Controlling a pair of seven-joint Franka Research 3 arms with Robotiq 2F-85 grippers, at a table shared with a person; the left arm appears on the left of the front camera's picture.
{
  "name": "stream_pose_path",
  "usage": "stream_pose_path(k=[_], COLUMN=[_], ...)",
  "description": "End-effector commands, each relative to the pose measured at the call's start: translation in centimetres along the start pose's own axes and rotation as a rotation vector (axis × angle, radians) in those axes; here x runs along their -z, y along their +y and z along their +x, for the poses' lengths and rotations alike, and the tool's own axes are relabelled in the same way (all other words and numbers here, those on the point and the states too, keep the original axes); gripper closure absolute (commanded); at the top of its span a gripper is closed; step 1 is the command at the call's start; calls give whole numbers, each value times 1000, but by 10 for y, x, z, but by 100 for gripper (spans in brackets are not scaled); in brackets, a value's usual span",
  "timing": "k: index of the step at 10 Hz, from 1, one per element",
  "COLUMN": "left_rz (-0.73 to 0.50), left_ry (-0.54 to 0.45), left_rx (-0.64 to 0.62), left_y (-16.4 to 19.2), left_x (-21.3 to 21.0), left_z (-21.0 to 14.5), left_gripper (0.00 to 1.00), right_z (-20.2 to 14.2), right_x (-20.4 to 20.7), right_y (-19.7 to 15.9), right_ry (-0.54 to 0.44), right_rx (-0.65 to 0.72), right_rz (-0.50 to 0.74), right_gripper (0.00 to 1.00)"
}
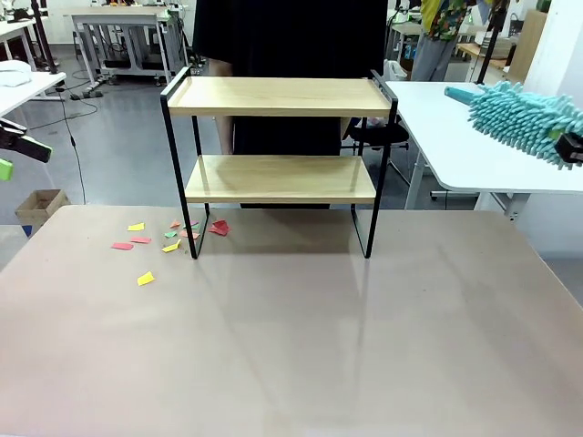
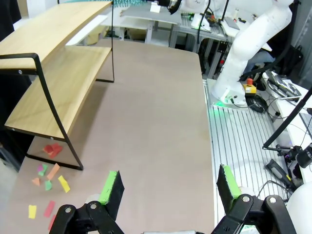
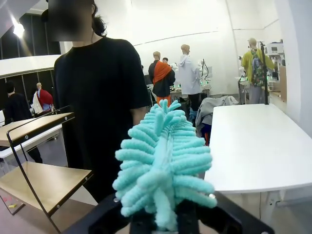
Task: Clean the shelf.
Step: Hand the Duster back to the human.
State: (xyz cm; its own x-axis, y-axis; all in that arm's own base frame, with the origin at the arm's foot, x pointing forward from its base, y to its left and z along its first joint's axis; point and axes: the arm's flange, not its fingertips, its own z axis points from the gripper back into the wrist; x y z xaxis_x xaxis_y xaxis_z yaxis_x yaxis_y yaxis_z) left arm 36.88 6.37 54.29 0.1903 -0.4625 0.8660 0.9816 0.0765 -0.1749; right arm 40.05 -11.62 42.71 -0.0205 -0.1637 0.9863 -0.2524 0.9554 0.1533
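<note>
The shelf (image 1: 278, 96) stands at the far middle of the brown table, two bare light wooden boards on a black frame; it also lies along the left in the left wrist view (image 2: 53, 83) and low on the left in the right wrist view (image 3: 41, 181). My right gripper (image 1: 572, 146) hangs at the right edge, level with the top board and well to the right of the shelf. It is shut on a teal fluffy duster (image 1: 521, 116), which rises in front of its camera (image 3: 163, 161). My left gripper (image 2: 169, 186) is open, holds nothing, and hovers left of the shelf (image 1: 7, 155).
Several coloured paper scraps (image 1: 168, 238) lie on the brown table (image 1: 319, 346) by the shelf's left leg, and in the left wrist view (image 2: 48, 178). A person in black (image 1: 291, 36) stands right behind the shelf. A white table (image 1: 446, 137) stands at the right.
</note>
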Motion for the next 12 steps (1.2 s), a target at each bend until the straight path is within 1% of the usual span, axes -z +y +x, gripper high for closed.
stream_pose_path(k=[1,12], left_rz=[0,0], left_ry=[-14,-14], left_rx=[-2,-2], left_y=[-1,-1], left_x=[-1,-1], left_z=[2,2], left_gripper=[0,0], right_z=[1,1], right_x=[0,0], right_y=[1,1], right_ry=[1,1], right_rx=[-3,-3], right_rz=[-2,-2], right_gripper=[83,83])
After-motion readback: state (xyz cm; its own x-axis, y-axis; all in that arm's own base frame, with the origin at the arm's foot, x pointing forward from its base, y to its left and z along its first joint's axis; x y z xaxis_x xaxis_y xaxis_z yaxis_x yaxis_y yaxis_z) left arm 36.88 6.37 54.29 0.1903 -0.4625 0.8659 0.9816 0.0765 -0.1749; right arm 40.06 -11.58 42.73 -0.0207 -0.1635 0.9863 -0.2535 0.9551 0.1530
